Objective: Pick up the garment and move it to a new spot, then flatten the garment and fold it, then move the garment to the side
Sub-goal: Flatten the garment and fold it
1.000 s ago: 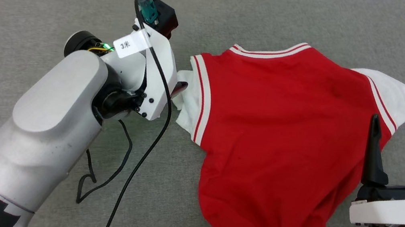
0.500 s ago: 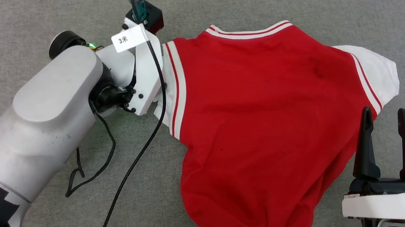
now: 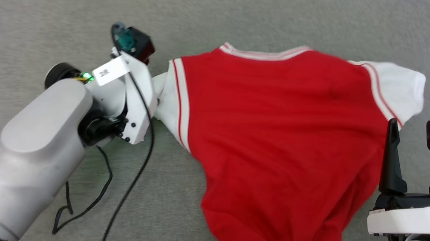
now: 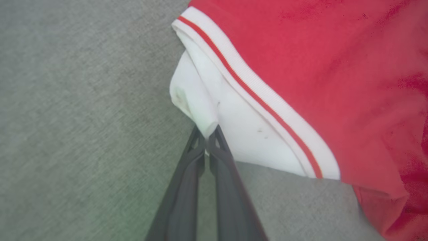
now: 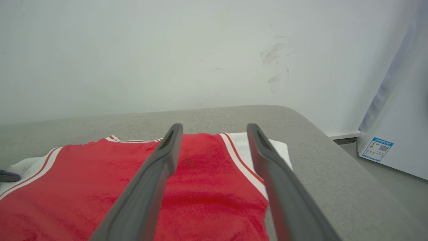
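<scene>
Pinching the near white sleeve (image 4: pixel 200 100) of the shirt (image 3: pixel 279 148), the left gripper (image 4: pixel 207 134) has its two dark fingers pressed together on a fold of cloth at their tips. From that grip the shirt spreads away across the grey cushion (image 3: pixel 43 3) toward the right gripper (image 3: pixel 411 122), plain red side up, with striped trim edging each sleeve and the collar. The hem end lies bunched and wrinkled, nearer the robot than either gripper.

The right gripper's fingers stand apart with nothing between them, just beside the shirt's edge and short of the far white sleeve (image 3: pixel 401 87). They do not touch the cloth. Seen from that wrist, red cloth and trim lie ahead of and below the fingers, with a pale wall (image 5: pixel 167 50) beyond. A black cable (image 3: pixel 130 193) hangs from the left wrist and trails over the cushion behind that gripper.
</scene>
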Available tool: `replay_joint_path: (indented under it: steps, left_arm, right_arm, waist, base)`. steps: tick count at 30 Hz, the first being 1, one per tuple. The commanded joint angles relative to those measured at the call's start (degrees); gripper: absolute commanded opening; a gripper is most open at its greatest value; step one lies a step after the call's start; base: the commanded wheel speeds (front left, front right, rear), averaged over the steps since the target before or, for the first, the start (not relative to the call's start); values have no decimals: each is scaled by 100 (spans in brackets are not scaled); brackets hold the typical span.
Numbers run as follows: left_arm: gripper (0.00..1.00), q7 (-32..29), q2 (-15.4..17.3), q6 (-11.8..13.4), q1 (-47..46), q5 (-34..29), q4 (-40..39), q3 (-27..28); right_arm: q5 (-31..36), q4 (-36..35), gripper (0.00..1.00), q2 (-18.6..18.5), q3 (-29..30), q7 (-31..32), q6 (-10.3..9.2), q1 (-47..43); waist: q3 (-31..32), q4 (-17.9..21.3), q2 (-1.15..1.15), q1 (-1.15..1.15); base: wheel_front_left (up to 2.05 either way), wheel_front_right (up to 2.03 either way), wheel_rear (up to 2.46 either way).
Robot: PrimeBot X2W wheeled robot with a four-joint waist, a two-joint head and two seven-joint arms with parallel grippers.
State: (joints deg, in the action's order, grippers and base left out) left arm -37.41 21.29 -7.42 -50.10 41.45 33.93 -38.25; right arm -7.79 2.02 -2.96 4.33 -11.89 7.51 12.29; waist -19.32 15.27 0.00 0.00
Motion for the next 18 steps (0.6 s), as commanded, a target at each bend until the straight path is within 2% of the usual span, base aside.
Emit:
replay_joint_path:
  steps: [1,4,10,12,18]
  left_arm:
    - [0,202,84,-3,185,106,-91,96]
    - [0,435,272,-5,401,227,-296,211]
    - [0,515,707,21,898,407,-860,317]
    - [0,529,979,157,1179,481,-1202,436]
    - [0,493,1285,360,1343,456,-1502,549]
  right_arm:
    - [72,-37,100,13,31,71,-5,-68]
    - [146,-84,100,1,62,195,-4,-113]
    - [213,-115,100,-93,149,452,-4,-188]
    - [218,-98,100,-94,177,543,-5,-205]
    - [250,-60,100,-63,141,614,-5,-228]
  waist:
    - [257,-249,0,0]
    - [438,-474,0,0]
    - [734,-895,0,0]
    - [828,-1083,0,0]
    - [857,-1171,0,0]
  base:
    - [0,0,0]
    - [0,0,0]
    - [0,0,0]
    - [0,0,0]
    - [0,0,0]
